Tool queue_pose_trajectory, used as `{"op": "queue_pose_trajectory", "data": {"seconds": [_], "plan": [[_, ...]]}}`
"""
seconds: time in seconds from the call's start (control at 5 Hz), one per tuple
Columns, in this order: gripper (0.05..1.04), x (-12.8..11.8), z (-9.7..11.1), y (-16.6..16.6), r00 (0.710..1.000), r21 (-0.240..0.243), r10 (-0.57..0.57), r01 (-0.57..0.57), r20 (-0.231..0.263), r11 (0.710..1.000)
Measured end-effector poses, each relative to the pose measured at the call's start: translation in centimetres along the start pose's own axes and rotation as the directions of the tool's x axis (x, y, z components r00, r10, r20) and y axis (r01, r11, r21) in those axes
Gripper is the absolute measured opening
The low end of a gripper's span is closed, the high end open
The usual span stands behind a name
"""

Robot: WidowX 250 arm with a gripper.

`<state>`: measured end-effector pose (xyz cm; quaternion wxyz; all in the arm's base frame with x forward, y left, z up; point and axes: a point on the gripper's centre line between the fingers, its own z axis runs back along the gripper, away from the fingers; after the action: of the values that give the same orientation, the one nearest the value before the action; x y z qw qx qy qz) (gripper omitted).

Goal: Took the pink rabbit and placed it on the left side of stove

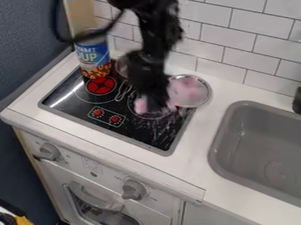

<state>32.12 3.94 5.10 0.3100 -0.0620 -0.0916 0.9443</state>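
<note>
Arm (156,33) comes in from the top edge, left of frame centre, and hangs over the right part of the black stove top (138,137). Tool (151,105) points down, tip just above or at the stove, blurred; can't tell how far open it is or whether it has hold of anything. Pink rabbit (140,105) is at the tool tip, partly hidden and smeared: pink shows left of the tip and also right of it, over the round metal plate (206,93). Can't tell whether it touches the stove or plate. Soup can (93,55) upright at the stove's upper left corner, just behind the red burner disc (101,85). Thin wire handle of a metal pot (122,91) lies between the burner areas. Grey sink (235,132) set in the white desk (188,162), right side. Tiled wall (241,26) behind.
</note>
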Motion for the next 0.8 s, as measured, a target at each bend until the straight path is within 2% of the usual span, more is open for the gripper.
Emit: {"op": "queue_pose_trajectory", "data": {"seconds": [0.2, 0.4, 0.6, 0.8], "plan": [[0.278, 1.3, 0.5, -2.5, 0.995, -0.036, 0.103, -0.103, 0.012, 0.994], [0.278, 3.1, 1.1, -6.0, 0.976, -0.061, 0.219, -0.219, -0.011, 0.974], [0.278, 4.5, 0.5, -7.3, 0.961, -0.068, 0.273, -0.27, 0.037, 0.96], [0.278, 7.3, -1.7, -9.4, 0.919, -0.028, 0.382, -0.381, 0.096, 0.924]]}}
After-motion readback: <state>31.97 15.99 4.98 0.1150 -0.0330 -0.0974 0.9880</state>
